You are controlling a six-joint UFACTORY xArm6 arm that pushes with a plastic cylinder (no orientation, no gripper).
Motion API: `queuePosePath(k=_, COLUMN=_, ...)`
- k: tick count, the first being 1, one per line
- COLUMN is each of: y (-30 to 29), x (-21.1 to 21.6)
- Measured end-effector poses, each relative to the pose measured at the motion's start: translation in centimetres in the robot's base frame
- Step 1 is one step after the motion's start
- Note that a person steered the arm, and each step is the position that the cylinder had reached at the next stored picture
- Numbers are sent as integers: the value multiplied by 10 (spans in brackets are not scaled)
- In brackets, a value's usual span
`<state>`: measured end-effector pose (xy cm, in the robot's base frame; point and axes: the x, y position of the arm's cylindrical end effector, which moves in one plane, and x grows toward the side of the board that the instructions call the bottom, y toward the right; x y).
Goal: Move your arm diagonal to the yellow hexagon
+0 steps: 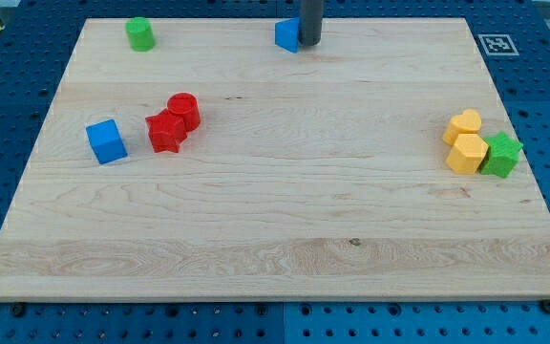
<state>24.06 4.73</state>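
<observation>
The yellow hexagon lies near the view's right edge of the wooden board, touching a yellow heart-shaped block above it and a green star-shaped block on its right. My tip is at the view's top centre, touching the right side of a small blue block. The tip is far to the upper left of the yellow hexagon.
A green cylinder stands at the top left. A red cylinder and a red star-shaped block touch each other at the left. A blue cube sits left of them. The board rests on a blue pegboard table.
</observation>
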Motion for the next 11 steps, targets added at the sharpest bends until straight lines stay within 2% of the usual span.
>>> queuePosePath(k=1, y=0, x=0)
queuePosePath(k=3, y=15, x=43)
queuePosePath(k=5, y=15, x=44)
queuePosePath(k=6, y=24, x=73)
queuePosePath(k=7, y=40, x=130)
queuePosePath(k=9, y=57, x=199)
queuePosePath(k=10, y=92, x=263)
queuePosePath(k=11, y=184, x=305)
